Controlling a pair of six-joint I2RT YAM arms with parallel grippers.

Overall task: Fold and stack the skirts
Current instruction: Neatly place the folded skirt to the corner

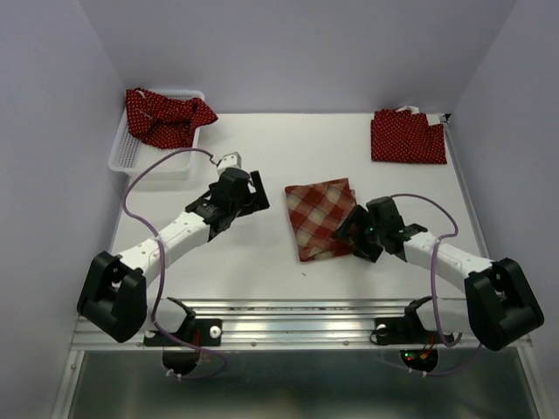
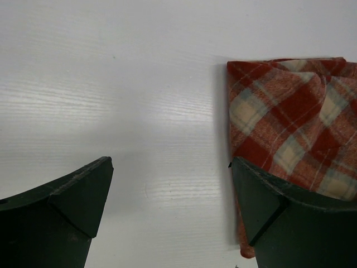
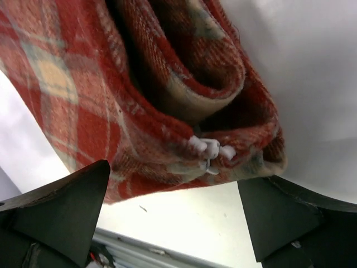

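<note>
A red-and-tan plaid skirt (image 1: 320, 218) lies folded on the middle of the table. One dark red polka-dot skirt (image 1: 407, 137) lies folded at the back right. Another polka-dot skirt (image 1: 166, 113) is bunched in the white basket (image 1: 129, 159) at the back left. My left gripper (image 1: 258, 190) hovers open just left of the plaid skirt (image 2: 290, 111), with bare table between its fingers (image 2: 170, 190). My right gripper (image 1: 348, 230) stands open at the plaid skirt's near right corner. Its jaws (image 3: 173, 195) hold nothing, and the skirt's folded layers (image 3: 167, 84) lie just ahead of them.
A small white plastic tag (image 3: 211, 151) sticks out of the plaid skirt's edge. Grey walls close in the table on the left, back and right. A metal rail (image 1: 297, 319) runs along the near edge by the arm bases.
</note>
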